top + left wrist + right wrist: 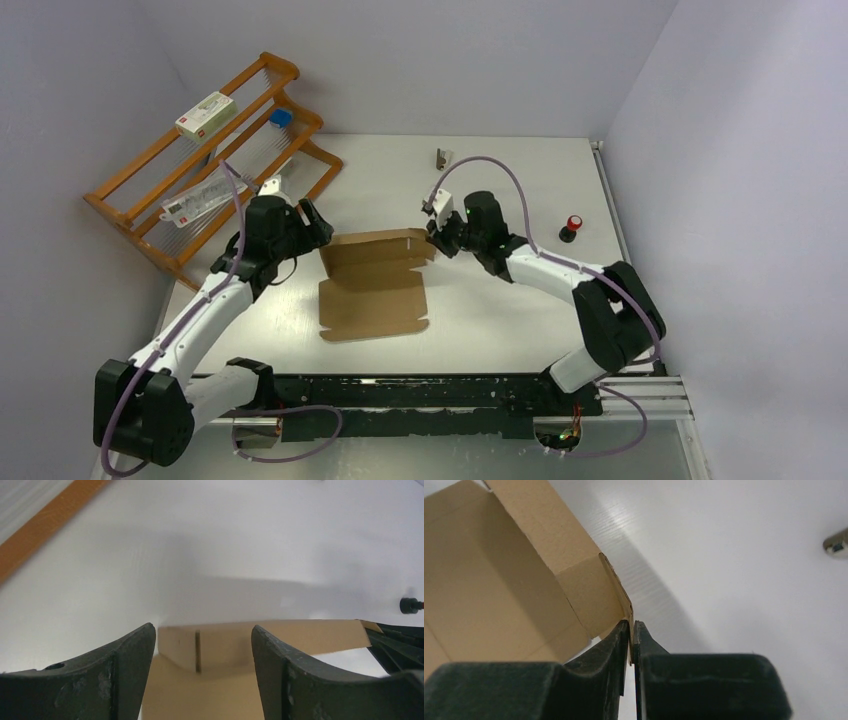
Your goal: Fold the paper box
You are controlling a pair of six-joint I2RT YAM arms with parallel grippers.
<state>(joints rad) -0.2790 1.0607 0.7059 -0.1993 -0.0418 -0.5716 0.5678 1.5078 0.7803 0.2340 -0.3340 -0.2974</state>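
The paper box (372,300) is a brown cardboard sheet lying flat mid-table, with its far panel (380,246) folded up. My right gripper (437,238) is at the right end of that raised panel. In the right wrist view it (631,624) is shut on the edge of a small side flap (591,597). My left gripper (318,228) hovers at the panel's left end. In the left wrist view it (202,627) stands open, and the raised panel (300,635) with a slit shows between its fingers (131,672), untouched.
A wooden rack (210,160) stands at the back left with a white carton (205,113), a blue item (281,117) and a flat packet (200,200). A red-topped black knob (571,228) sits right of the box. A small metal piece (442,157) lies behind it.
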